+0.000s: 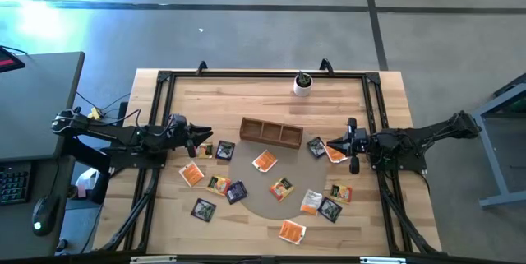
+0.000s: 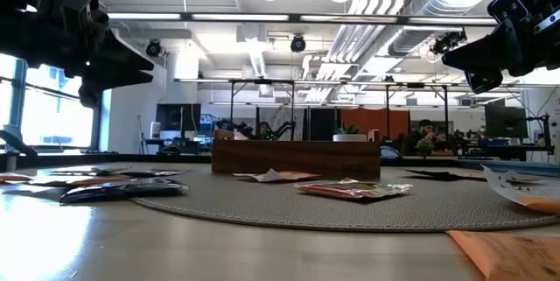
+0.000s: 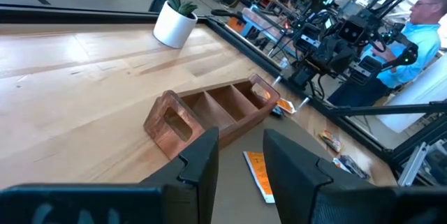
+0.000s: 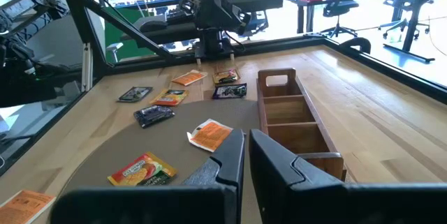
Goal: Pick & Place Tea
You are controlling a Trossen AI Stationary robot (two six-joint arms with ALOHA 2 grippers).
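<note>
Left tool (image 1: pixel 207 138) hangs over the tabletop's (image 1: pixel 246 91) left side, fingers (image 3: pixel 202 165) apart, nothing between them. Right tool (image 1: pixel 332 146) over the right side, fingers (image 4: pixel 230 155) nearly together, holding nothing.

Tea sachets (image 1: pixel 265 161) lie flat and loose: small squares, crinkly foil or paper, orange, dark, yellowish, whitish. Print too small to read. Some sit on the round grey woven mat (image 1: pixel 255 190), the rest on bare wood around it, a few under each tool.

Wooden tray (image 1: pixel 270 132) at the mat's far edge: long, three compartments, cut-out handles at the ends, looks bare inside. Small white cup with plant (image 1: pixel 302 84) at the far edge. Tabletop is pale butcher-block with a black frame.
</note>
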